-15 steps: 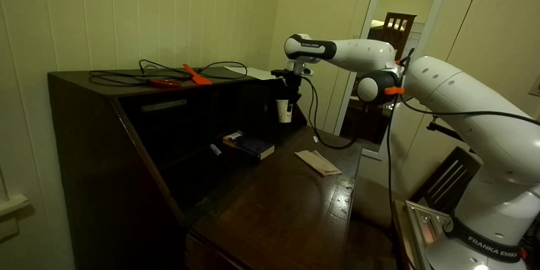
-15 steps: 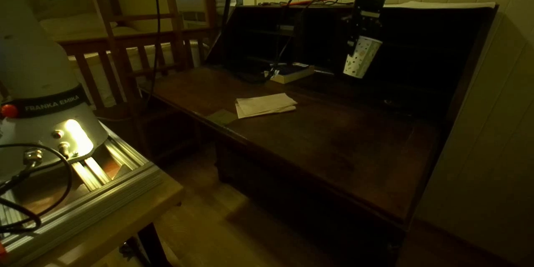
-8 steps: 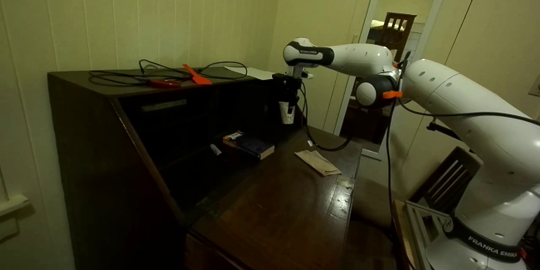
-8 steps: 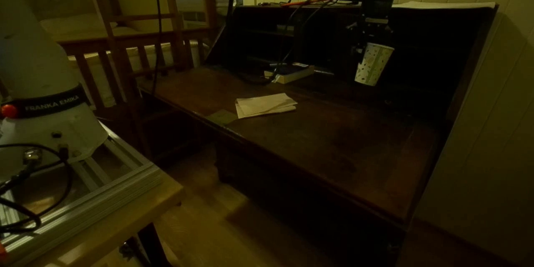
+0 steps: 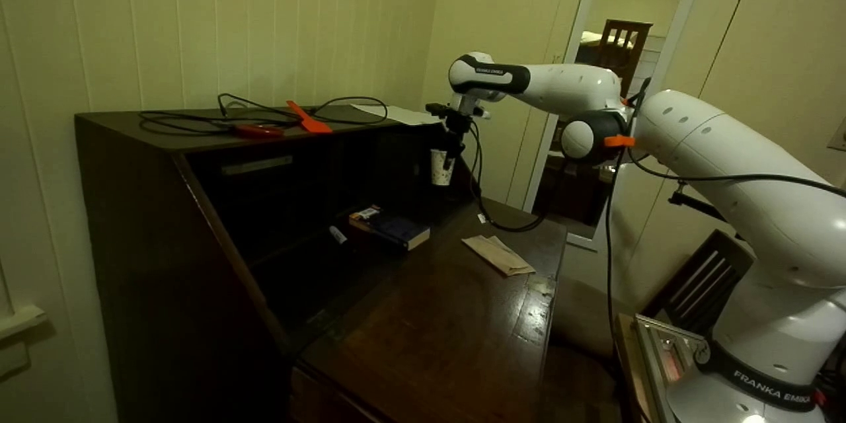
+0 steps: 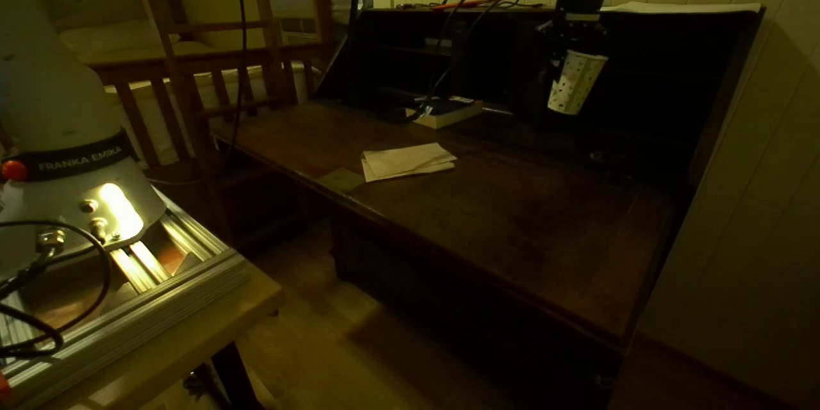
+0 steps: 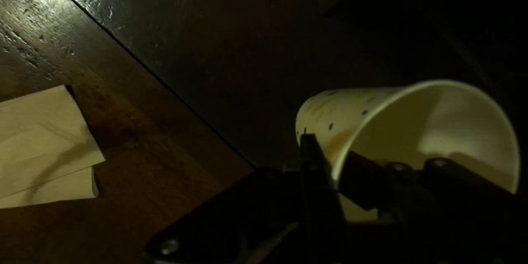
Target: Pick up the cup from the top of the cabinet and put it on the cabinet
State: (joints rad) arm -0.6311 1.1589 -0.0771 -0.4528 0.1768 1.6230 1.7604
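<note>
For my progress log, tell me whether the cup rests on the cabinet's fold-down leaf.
No: in an exterior view, the cup hangs in the gripper, clear of the leaf.

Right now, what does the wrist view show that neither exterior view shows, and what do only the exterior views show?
Only the wrist view shows the inside of the cup. Only the exterior views show the red-orange tool and the white sheet on top of the cabinet. All three share the cup held in the pincer, and the folded brown paper on the writing leaf.
</note>
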